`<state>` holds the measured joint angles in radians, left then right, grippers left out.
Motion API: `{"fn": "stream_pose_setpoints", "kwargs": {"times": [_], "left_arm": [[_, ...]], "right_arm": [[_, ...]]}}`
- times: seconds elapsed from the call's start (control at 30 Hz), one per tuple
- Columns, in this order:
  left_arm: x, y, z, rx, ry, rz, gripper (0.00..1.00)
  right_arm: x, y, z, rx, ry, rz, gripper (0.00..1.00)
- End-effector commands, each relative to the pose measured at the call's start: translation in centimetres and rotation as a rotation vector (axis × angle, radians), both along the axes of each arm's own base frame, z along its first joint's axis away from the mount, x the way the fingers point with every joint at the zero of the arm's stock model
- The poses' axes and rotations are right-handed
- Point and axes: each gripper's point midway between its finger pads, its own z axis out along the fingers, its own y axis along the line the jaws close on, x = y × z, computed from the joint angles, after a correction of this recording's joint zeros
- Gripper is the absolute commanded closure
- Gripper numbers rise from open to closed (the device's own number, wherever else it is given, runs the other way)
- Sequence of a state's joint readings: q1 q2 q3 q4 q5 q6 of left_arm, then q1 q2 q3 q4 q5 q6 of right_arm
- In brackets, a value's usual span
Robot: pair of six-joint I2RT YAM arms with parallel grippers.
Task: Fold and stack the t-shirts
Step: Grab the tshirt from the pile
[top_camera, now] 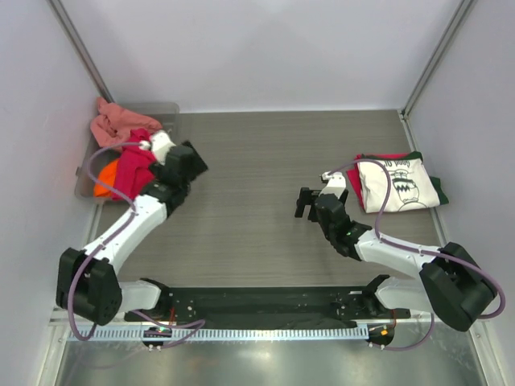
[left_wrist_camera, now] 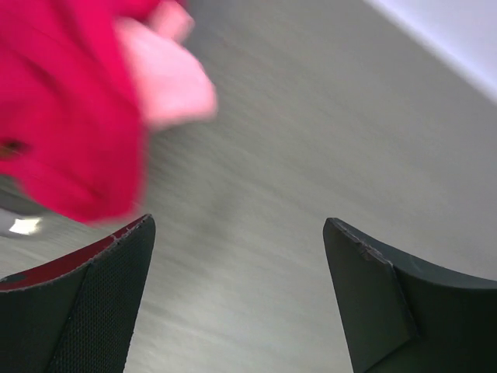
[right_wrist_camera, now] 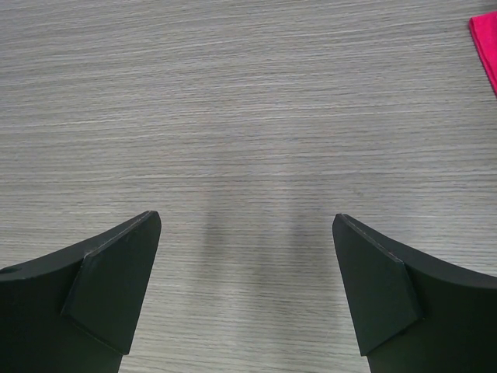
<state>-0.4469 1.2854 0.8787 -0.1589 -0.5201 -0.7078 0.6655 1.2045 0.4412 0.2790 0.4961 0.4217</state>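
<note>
A crimson-red t-shirt (top_camera: 138,165) hangs over the near edge of the bin, with a salmon-pink one (top_camera: 117,122) behind it and an orange one (top_camera: 107,178) beside it. My left gripper (top_camera: 189,163) hovers just right of that heap, open and empty. In the left wrist view the crimson cloth (left_wrist_camera: 62,116) and a pink fold (left_wrist_camera: 171,74) lie up and left of the left gripper (left_wrist_camera: 239,225). At the right, a folded cream t-shirt with dark print (top_camera: 400,183) tops a red and a dark green one. My right gripper (top_camera: 304,203) is open over bare table, left of that stack.
The clear grey plastic bin (top_camera: 167,108) stands at the back left against the wall. White walls close in the table on three sides. A red cloth edge (right_wrist_camera: 485,47) shows at the top right of the right wrist view, beyond the right gripper (right_wrist_camera: 245,220).
</note>
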Motion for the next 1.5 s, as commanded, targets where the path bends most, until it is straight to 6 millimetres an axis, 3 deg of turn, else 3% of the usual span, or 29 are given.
{"fn": "stream_pose_setpoints", "kwargs": {"times": [0.0,0.03,0.07,0.23,0.47,0.5,0.53,0.57,0.6,0.67,0.7,0.73,0.77,0.8,0.83,0.93,0.97,1.03,1.07,1.13,1.17,1.2,1.27,1.33,1.37,1.4,1.43,1.47], "left_arm": [[-0.3,6.5,4.3,-0.083,-0.021,0.279,0.11],[-0.3,9.0,4.3,-0.084,-0.009,0.353,0.13],[0.5,9.8,5.3,-0.105,-0.019,0.381,0.14],[2.1,15.6,4.3,-0.139,0.073,0.602,0.21],[7.1,18.5,2.6,-0.094,0.088,0.736,0.34],[8.0,18.8,0.8,-0.073,0.122,0.745,0.36],[9.2,18.6,1.6,-0.082,0.105,0.735,0.39],[9.7,19.9,0.7,-0.084,0.13,0.751,0.46],[10.2,19.6,-1.2,-0.088,0.2,0.729,0.51],[11.5,19.8,-0.5,-0.099,0.219,0.712,0.57],[10.7,20.1,-2.1,-0.06,0.293,0.734,0.59],[10.9,20.6,-1.0,-0.06,0.286,0.755,0.66],[10.6,20.9,-0.9,-0.066,0.297,0.772,0.86],[9.7,21.0,-0.8,-0.053,0.332,0.782,0.95],[9.4,21.4,0.7,-0.046,0.301,0.795,1.0],[8.9,21.4,3.0,-0.068,0.231,0.787,1.0],[8.3,21.1,5.9,-0.096,0.16,0.775,1.0],[7.6,20.5,8.1,-0.143,0.089,0.749,1.0],[6.7,19.8,11.0,-0.197,0.014,0.711,1.0],[5.9,18.6,14.0,-0.273,-0.095,0.652,1.0],[5.7,17.0,15.6,-0.345,-0.137,0.573,1.0],[4.3,15.9,20.3,-0.415,-0.3,0.493,1.0],[2.7,13.6,25.9,-0.527,-0.463,0.35,1.0],[-0.4,10.3,33.5,-0.635,-0.614,0.14,1.0],[-1.4,9.2,35.9,-0.69,-0.642,0.08,1.0],[-2.0,6.4,37.3,-0.737,-0.617,-0.066,1.0],[-3.5,4.8,40.3,-0.765,-0.657,-0.15,1.0],[-4.0,2.8,41.2,-0.792,-0.647,-0.218,1.0]], "right_arm": [[0.7,0.2,1.1,0.041,-0.044,-0.027,0.01],[0.7,0.3,1.0,0.04,-0.04,-0.027,0.01],[0.8,0.4,1.0,0.042,-0.038,-0.023,0.01],[0.8,0.5,1.1,0.047,-0.038,-0.02,0.02],[0.7,0.8,0.9,0.06,-0.033,-0.007,0.01],[0.7,0.8,1.0,0.061,-0.034,-0.006,0.01],[0.7,0.8,1.1,0.064,-0.036,-0.004,0.02],[0.6,0.8,1.1,0.064,-0.039,-0.005,0.01],[0.6,0.8,1.1,0.065,-0.039,-0.006,0.01],[0.7,0.7,1.2,0.063,-0.042,-0.009,0.01],[0.7,0.7,1.3,0.064,-0.043,-0.009,0.01],[0.6,0.7,1.2,0.064,-0.04,-0.01,0.01],[0.6,0.7,1.2,0.064,-0.041,-0.006,0.01],[0.7,0.7,1.3,0.064,-0.044,-0.009,0.01],[0.6,0.6,1.2,0.062,-0.042,-0.009,0.02],[0.7,0.6,1.3,0.064,-0.047,-0.009,0.01],[0.6,0.7,1.2,0.064,-0.044,-0.007,0.01],[0.7,0.6,1.3,0.061,-0.045,-0.011,0.01],[0.7,0.6,1.3,0.059,-0.046,-0.013,0.01],[0.7,0.6,1.3,0.058,-0.046,-0.011,0.01],[0.6,0.6,1.3,0.057,-0.046,-0.011,0.01],[0.6,0.5,1.2,0.054,-0.044,-0.012,0.01],[0.7,0.5,1.2,0.053,-0.045,-0.014,0.01],[0.7,0.4,1.3,0.053,-0.047,-0.019,0.01],[0.8,0.4,1.3,0.054,-0.05,-0.02,0.01],[0.7,0.4,1.4,0.055,-0.052,-0.021,0.01],[0.8,0.3,1.5,0.059,-0.054,-0.024,0.01],[0.7,0.1,1.8,0.062,-0.062,-0.033,0.01]]}}
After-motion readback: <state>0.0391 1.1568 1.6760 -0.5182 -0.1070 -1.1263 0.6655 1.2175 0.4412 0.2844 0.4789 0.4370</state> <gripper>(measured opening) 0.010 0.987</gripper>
